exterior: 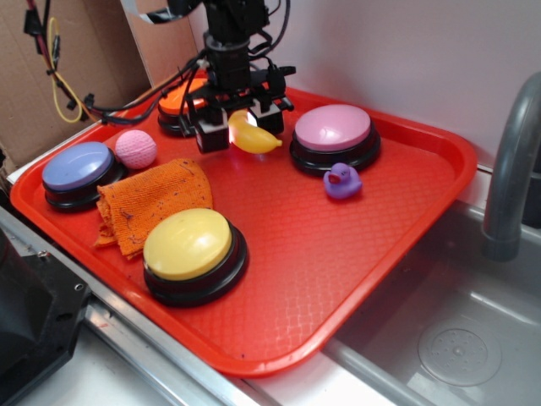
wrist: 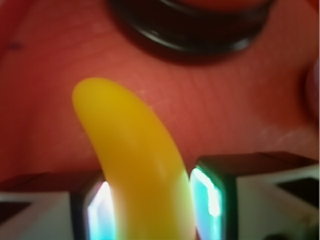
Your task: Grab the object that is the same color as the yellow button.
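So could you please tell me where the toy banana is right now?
In the exterior view the toy banana sits between the gripper jaws at the back of the red tray, just left of the pink button; the wrist view shows a pad on each side of it.

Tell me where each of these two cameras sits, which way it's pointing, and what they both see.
Exterior: set in front of and above the red tray, looking down at an angle across it toward the wall; shows the robot's arm and gripper around the banana.
Wrist: mounted on the arm just behind the gripper, looking past its fingertips at the tray floor; only the fingertips show.
Shared: the banana between the fingertips, and the tray.
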